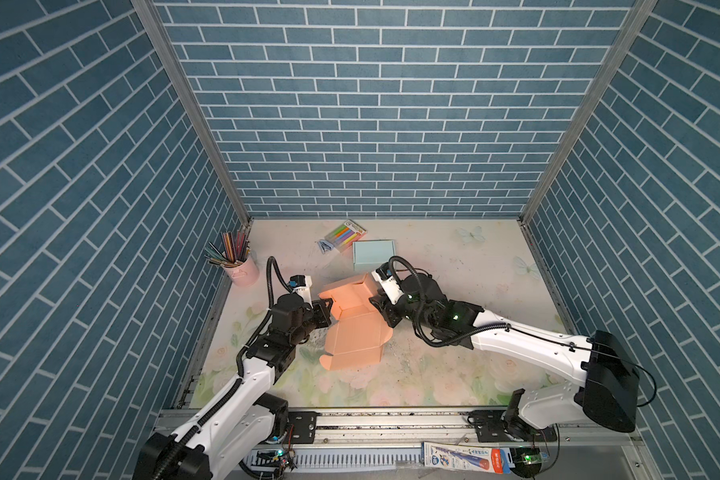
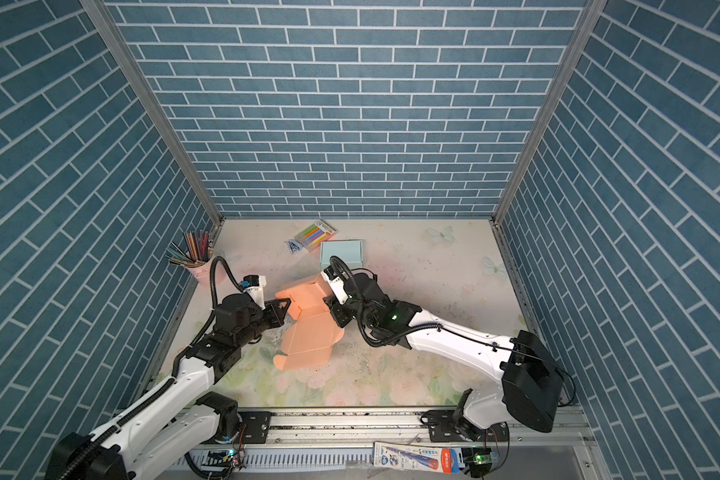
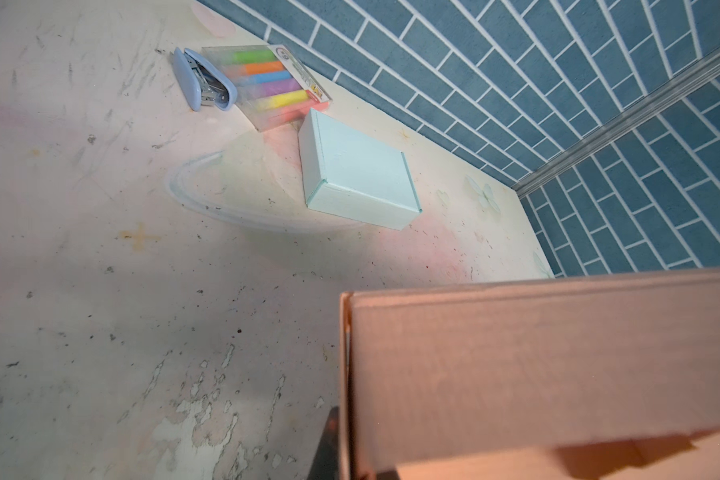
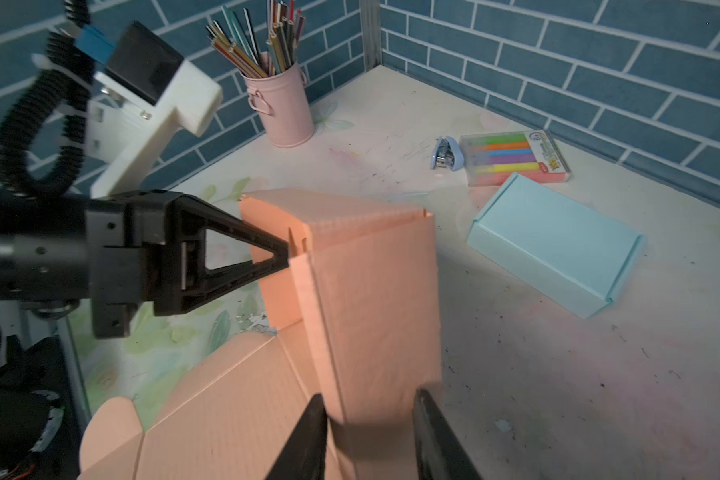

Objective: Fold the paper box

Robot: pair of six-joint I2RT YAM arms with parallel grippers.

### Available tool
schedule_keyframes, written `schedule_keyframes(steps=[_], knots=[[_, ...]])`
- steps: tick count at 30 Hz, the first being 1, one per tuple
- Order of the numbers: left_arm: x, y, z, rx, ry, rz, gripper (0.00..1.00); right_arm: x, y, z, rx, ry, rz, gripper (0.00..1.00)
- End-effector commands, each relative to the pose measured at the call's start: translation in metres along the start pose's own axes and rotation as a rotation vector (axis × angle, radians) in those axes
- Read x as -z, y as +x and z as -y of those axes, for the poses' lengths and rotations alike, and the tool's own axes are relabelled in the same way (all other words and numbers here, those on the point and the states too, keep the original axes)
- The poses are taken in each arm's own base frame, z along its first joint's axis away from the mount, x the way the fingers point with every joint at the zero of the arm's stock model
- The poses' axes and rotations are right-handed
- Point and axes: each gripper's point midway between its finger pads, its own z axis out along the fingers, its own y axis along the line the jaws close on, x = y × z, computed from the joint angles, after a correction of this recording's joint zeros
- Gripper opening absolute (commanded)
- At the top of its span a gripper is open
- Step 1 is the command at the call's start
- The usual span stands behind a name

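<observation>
Box (image 1: 350, 336): long axis runs bench (image 1: 433, 374) near edge to far. Your left jaws, pressed together, pinch left corner of raised wall (image 4: 370, 291); right jaws, part-spread, are at its right end.

The paper box (image 1: 352, 332) sits mid-worktop (image 1: 474, 299), between the left gripper (image 1: 325, 309) on its left and the right gripper (image 1: 377, 306) on its right. Behind it lies a closed box (image 1: 373, 253). Farther back is a marker case (image 1: 347, 233), with a stapler (image 1: 325, 247) to its left. A pencil cup (image 1: 242, 270) stands far left.
</observation>
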Motion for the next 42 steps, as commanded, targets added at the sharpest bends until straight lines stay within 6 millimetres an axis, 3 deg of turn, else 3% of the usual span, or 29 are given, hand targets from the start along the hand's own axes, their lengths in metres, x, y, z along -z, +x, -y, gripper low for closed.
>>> schedule_keyframes(steps=[1,20,33,36,39,42], knots=[[0.001,-0.001,0.011,0.01,0.026,0.017,0.03,-0.004,0.01,0.015,0.044,0.137,-0.068,0.36],[-0.011,0.011,0.021,0.022,0.022,-0.009,0.01,-0.01,0.011,0.044,0.23,0.505,-0.183,0.33],[-0.016,0.014,0.033,0.031,0.04,-0.01,0.0,-0.016,0.009,0.056,0.31,0.617,-0.228,0.05],[-0.017,0.014,0.035,0.035,0.043,-0.005,0.0,-0.017,0.01,0.058,0.319,0.634,-0.232,0.06],[-0.018,0.015,0.035,0.037,0.034,-0.002,0.0,-0.015,0.008,0.061,0.32,0.66,-0.224,0.15],[-0.018,0.015,0.035,0.044,0.032,0.005,0.01,-0.013,0.006,0.063,0.321,0.674,-0.204,0.17]])
